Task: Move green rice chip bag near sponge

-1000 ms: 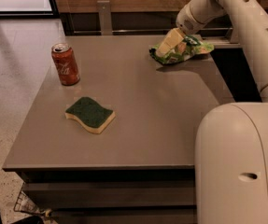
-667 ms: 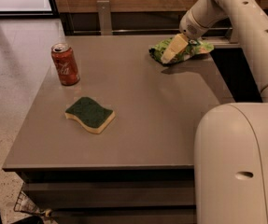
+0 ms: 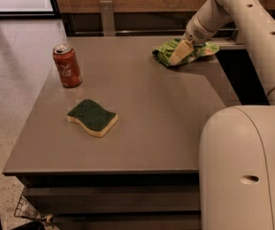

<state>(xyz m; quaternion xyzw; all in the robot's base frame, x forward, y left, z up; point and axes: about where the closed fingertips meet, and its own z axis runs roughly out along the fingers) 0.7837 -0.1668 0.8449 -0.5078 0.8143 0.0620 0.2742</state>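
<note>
Coca-Cola script (white) on red can

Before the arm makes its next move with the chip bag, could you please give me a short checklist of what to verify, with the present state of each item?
1. The gripper is at the green rice chip bag, at the far right corner of the table: ok.
2. Hold on the bag is secure: cannot tell.
3. The sponge is in view and lies flat, toward the near left: ok.
4. Bag is near the sponge: not ok, they lie far apart across the table.
5. The straight path from bag to sponge avoids the red soda can: ok, the can stands upright behind the sponge, off to the left.
</note>
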